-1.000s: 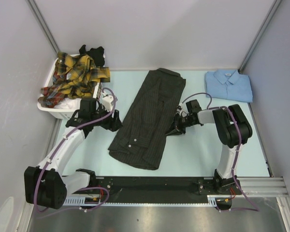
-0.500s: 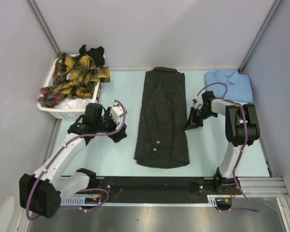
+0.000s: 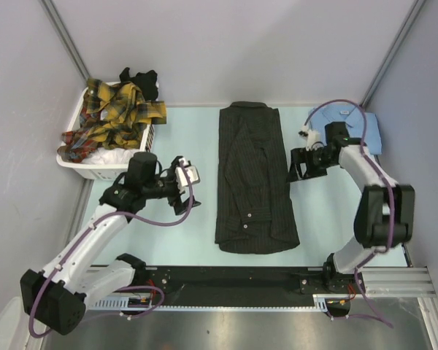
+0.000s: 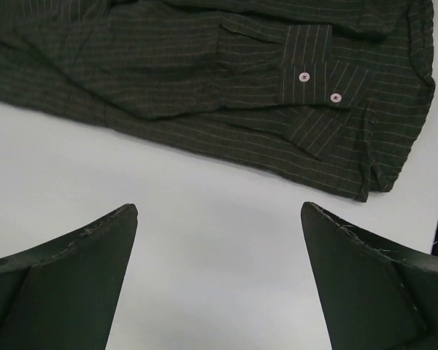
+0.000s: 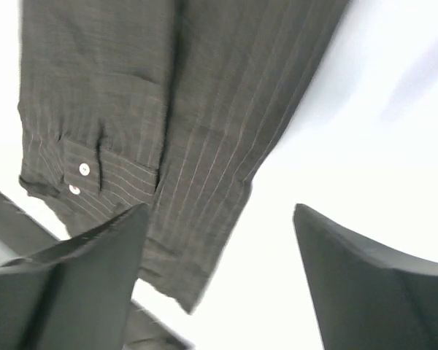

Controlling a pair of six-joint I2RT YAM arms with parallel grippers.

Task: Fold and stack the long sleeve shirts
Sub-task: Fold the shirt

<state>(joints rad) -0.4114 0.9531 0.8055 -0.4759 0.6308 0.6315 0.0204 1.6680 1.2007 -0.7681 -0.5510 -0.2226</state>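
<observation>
Far out to the left of the left jaws, a white basket [image 3: 80, 164] sits at the table's [image 3: 190, 131] back corner. Plaid shirts [image 3: 109, 120] are heaped in it and hang over its rim.

The left gripper [image 3: 192, 191] [image 4: 219, 210] hangs over bare table with its jaws wide apart and nothing between them. Just ahead of its tips lies the long left edge of the black shirt [image 3: 252, 182] [image 4: 204, 80]. In the wrist view a folded-in cuff [image 4: 310, 69] with two pale buttons [image 4: 303, 76] shows beyond the right jaw.

The black shirt lies flat between the two grippers, folded into a long narrow strip. Its collar is at the far end and its hem is at the near end, and neither gripper touches it.

The right gripper [image 3: 296, 164] [image 5: 220, 208] hovers just off the shirt's right edge, jaws also apart and empty. Its wrist view shows the shirt [image 5: 168, 87] running ahead of the left jaw, with a buttoned cuff [image 5: 87, 179] near that tip and bare table ahead of the right jaw.

Behind the right gripper, at the table's back right corner, the blue shirt [image 3: 372, 131] lies folded, partly hidden by the right arm.
</observation>
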